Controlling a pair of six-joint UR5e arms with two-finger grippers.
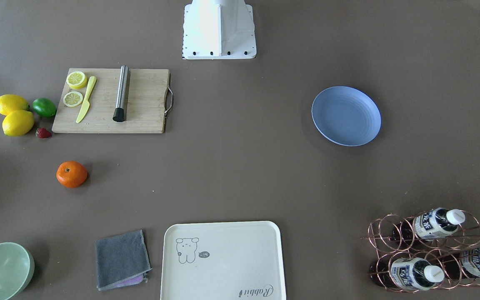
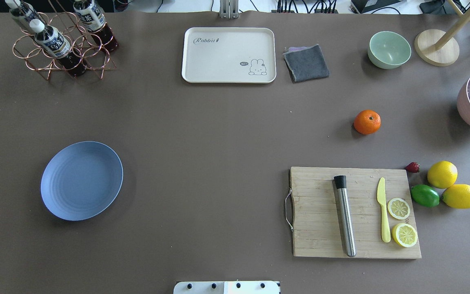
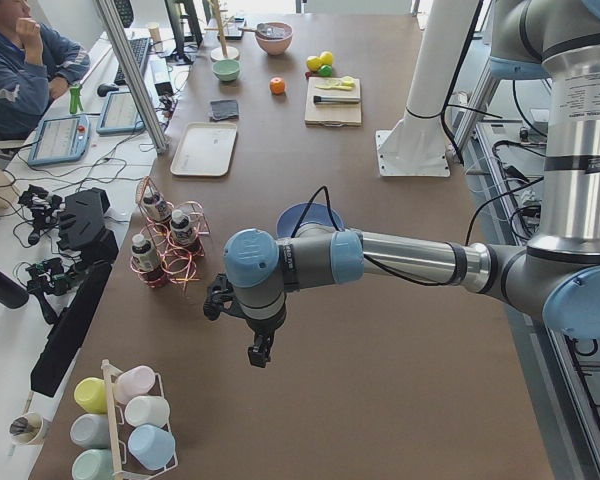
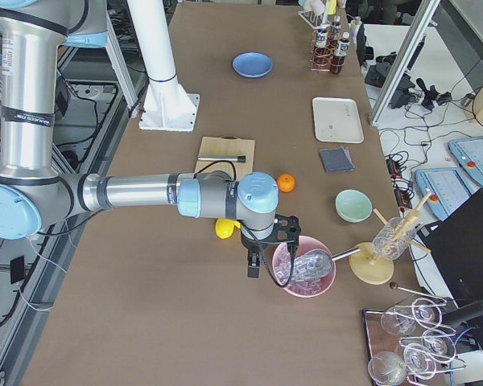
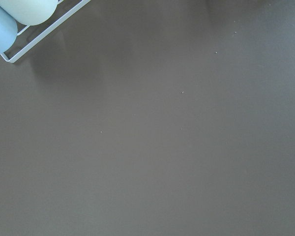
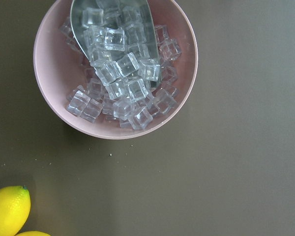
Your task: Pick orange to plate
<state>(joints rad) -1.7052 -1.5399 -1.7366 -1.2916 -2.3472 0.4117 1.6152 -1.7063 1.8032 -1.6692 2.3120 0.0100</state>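
The orange [image 2: 367, 122] sits alone on the brown table, right of centre in the overhead view, between the grey cloth and the cutting board; it also shows as orange [image 1: 71, 174]. The light-blue plate [image 2: 82, 180] lies bare on the far left half, also seen as plate [image 1: 346, 116]. My left gripper [image 3: 260, 352] hangs over bare table near the bottle rack, beyond the plate. My right gripper [image 4: 253, 267] hovers beside the pink ice bowl, away from the orange [image 4: 286, 183]. Both show only in side views, so I cannot tell whether they are open or shut.
A wooden cutting board [image 2: 355, 212] carries a steel muddler, a yellow knife and lemon slices. Two lemons [image 2: 442, 174], a lime [image 2: 424, 195] and a strawberry lie beside it. A cream tray [image 2: 229, 55], grey cloth [image 2: 306, 62], green bowl [image 2: 389, 49], bottle rack [image 2: 61, 43] and pink ice bowl [image 6: 115, 69] line the edges.
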